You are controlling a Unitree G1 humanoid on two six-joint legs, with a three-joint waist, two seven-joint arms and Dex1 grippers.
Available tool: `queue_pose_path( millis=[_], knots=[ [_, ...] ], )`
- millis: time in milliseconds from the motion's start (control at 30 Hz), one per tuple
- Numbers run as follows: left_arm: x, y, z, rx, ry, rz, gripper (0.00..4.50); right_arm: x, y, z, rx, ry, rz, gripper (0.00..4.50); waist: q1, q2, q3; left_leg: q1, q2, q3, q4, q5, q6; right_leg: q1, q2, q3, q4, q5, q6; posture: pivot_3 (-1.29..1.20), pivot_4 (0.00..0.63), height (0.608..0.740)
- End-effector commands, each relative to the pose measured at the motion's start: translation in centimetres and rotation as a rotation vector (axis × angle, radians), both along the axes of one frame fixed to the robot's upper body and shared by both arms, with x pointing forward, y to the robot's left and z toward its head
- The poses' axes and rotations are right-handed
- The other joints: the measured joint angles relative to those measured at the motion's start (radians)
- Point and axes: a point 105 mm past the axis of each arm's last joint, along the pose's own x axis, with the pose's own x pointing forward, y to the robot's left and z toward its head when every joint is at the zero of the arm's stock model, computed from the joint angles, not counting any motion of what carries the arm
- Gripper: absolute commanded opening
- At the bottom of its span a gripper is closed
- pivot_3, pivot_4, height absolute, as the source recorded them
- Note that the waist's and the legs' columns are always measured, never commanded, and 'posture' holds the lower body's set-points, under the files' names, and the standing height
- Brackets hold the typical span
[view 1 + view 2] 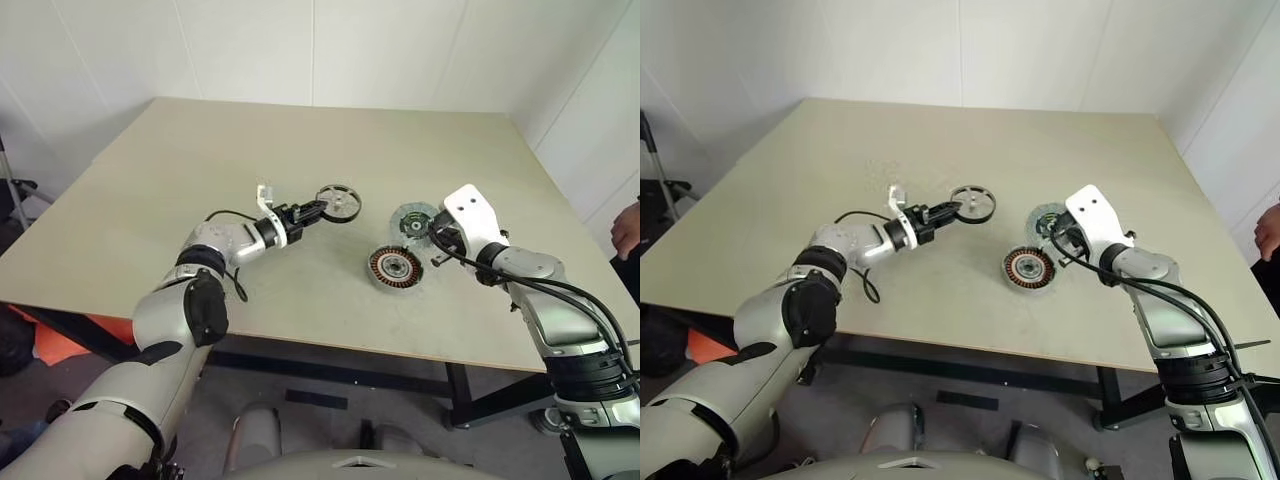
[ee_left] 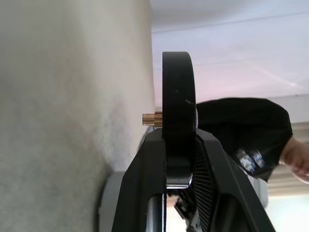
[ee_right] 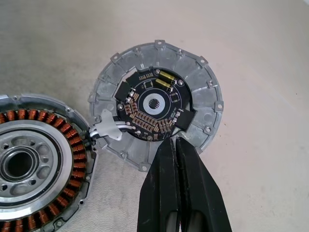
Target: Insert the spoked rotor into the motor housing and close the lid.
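On the tan table [image 1: 150,200], the left gripper [image 1: 312,211] reached out level over the surface with its two black fingers [image 2: 145,164] clamped on the rim of the spoked rotor [image 1: 338,202], holding it roughly flat, clear of the tabletop. Seen from the left wrist, the rotor appeared edge-on as a dark band between the finger pads, with a small brass pinion [image 2: 151,118] projecting from its centre toward the table side. The motor housing [image 1: 395,268] lay flat on the table toward the near edge, its ring of copper windings facing up around a silvery hub. Just beyond it and slightly to the right lay the lid [image 3: 157,104], inner face up, showing a grey segmented metal ring around a dark circuit board with a toothed centre hole; a short white cable [image 3: 108,129] ran from the board toward the housing, and the two discs sat just beside each other. The right gripper [image 3: 176,145] hung above the near rim of the lid with its fingers pressed together and nothing between them. At the far right edge of the head views, a person's hand [image 1: 627,228] showed past the table; the left wrist view caught a person in a black top [image 2: 241,130] beyond the rotor.
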Motion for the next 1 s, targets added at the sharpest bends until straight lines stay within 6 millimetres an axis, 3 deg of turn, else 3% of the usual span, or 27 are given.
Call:
queue_pose_path(
  millis=[33,600,1000],
  knots=[
    [-0.6,-1.3,2.8,-0.015,-0.126,-0.112,0.40,0.2,-0.2,1.2,-0.029,-0.044,-0.003,0.00,0.000,0.000,0.000,0.000,0.000,0.000,0.000,0.000,0.000,0.000,0.000,0.000,0.000,0.000,0.000,0.00,0.000,0.740],
    [-4.0,-6.4,-0.3,0.104,-0.152,-0.337,0.40,0.0,-1.5,0.8,-0.047,-0.039,-0.064,0.00,0.001,0.000,0.000,0.000,0.000,0.000,0.000,0.000,0.000,0.001,0.000,0.000,0.000,0.000,0.000,0.00,0.000,0.740],
    [-4.4,-8.7,-1.8,0.144,-0.102,-0.332,0.40,-0.3,-2.3,0.8,-0.059,-0.037,-0.099,0.00,0.001,0.000,0.000,0.001,0.000,0.000,0.001,0.000,0.001,0.001,0.000,0.000,0.000,0.000,0.000,0.00,0.000,0.740]
  ],
)
